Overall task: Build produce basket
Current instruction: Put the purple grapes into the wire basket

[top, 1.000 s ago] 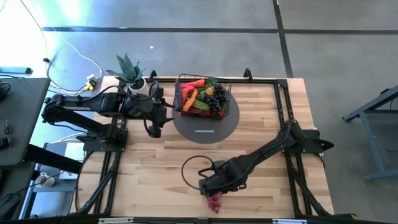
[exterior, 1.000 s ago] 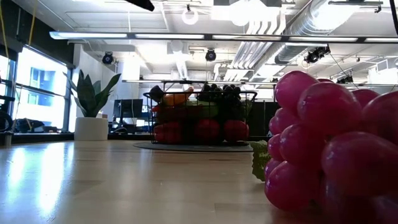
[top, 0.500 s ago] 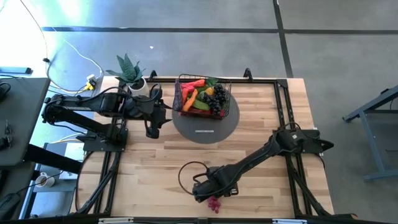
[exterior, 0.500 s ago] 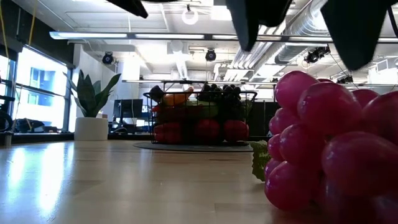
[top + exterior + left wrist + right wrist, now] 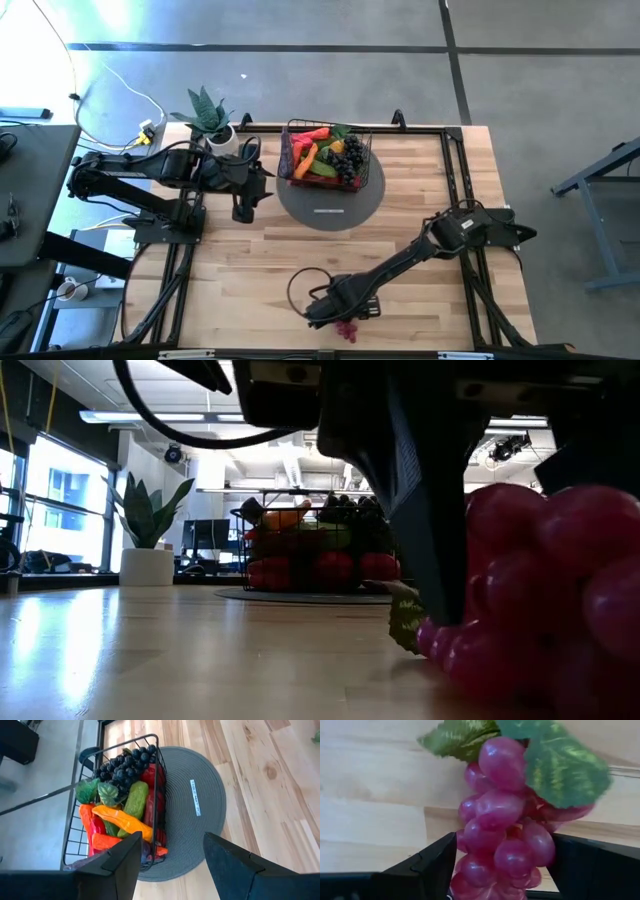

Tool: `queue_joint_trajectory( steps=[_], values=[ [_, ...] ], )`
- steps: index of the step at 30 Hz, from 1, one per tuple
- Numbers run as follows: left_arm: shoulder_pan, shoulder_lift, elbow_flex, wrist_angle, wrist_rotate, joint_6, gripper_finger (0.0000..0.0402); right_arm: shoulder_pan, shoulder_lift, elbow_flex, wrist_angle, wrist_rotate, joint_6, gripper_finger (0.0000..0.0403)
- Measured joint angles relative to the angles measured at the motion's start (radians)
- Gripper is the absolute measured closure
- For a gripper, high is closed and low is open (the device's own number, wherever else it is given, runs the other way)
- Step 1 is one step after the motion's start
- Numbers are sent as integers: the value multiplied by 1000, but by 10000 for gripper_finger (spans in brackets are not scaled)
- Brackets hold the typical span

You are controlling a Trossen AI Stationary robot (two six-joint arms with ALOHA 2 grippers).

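- 1 bunch of pink grapes [image 5: 345, 329] lies loose at the table's [image 5: 420, 230] 6 o'clock edge, outside the basket [image 5: 327, 153], presumably the next piece to load.
- Right gripper [image 5: 335, 312] is down over the bunch, fingers apart, 1 on each side, not yet clenched; the grapes sit between them.
- Basket stands on the grey mat [image 5: 330, 205] at 12 o'clock, already full of produce [image 5: 322, 155].
- Left gripper [image 5: 241, 212] waits at the basket's 9 o'clock, part open, holding nothing.

The right end effector [image 5: 338, 318] has come down over the red grapes [image 5: 345, 328], its fingers now on both sides.
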Motion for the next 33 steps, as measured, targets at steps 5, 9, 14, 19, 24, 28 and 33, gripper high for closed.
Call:
queue_joint_trajectory(
  steps=[5,9,14,19,24,28,33],
  values=[
    [0,0,0,-14,0,0,202,-8,5,0,16,-2,-44,186],
    [1,0,0,-14,3,0,202,-23,5,0,6,-3,-90,255],
    [1,0,0,-14,7,0,202,-45,4,4,3,-8,-171,349],
    [1,0,0,-14,7,0,202,-77,4,40,-43,40,-260,387],
    [2,0,0,-14,7,3,202,-115,4,97,-173,65,-370,381],
    [2,0,0,-14,7,27,202,-148,0,160,-256,124,-464,387],
    [4,0,0,-14,-7,29,202,-204,-2,255,-414,197,-562,389]
  ],
)
